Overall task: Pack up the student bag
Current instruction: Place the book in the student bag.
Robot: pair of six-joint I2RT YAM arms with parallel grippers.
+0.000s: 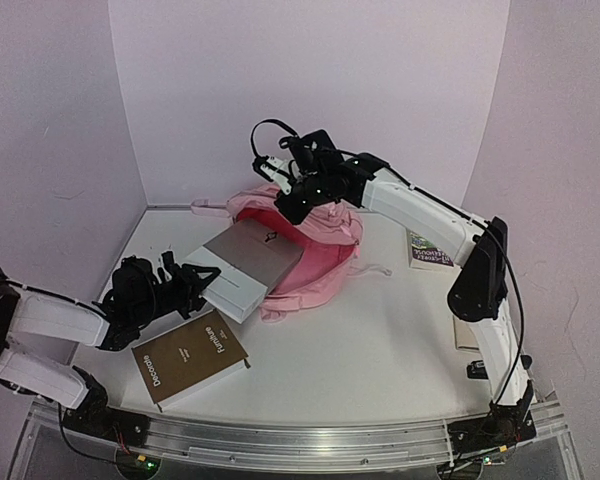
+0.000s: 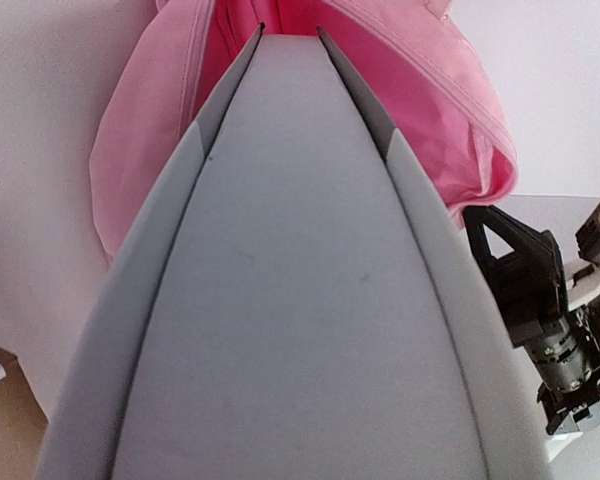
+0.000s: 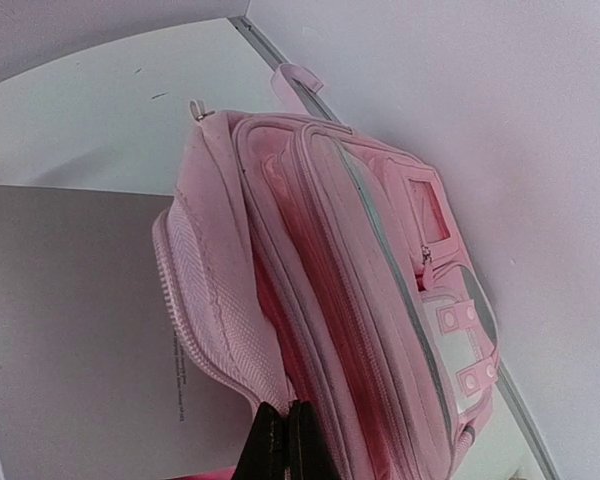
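The student bag [image 1: 320, 272] is a pink backpack lying at the back middle of the table, its mouth open toward the left. A grey book [image 1: 248, 262] lies slanted with its far end inside that mouth. My left gripper [image 1: 202, 280] is shut on the book's near end. The left wrist view is filled by the grey book [image 2: 300, 300] running into the pink bag [image 2: 440, 110], and it hides my fingers there. My right gripper [image 1: 298, 205] is shut on the upper rim of the bag's opening. In the right wrist view its fingertips [image 3: 285, 440] pinch the zip edge of the bag [image 3: 370, 300] above the grey book [image 3: 80, 330].
A brown book [image 1: 190, 358] lies flat near the front left, just beside my left arm. Another book [image 1: 428, 250] sits at the back right, under the right arm. White walls close the table at the back and on both sides.
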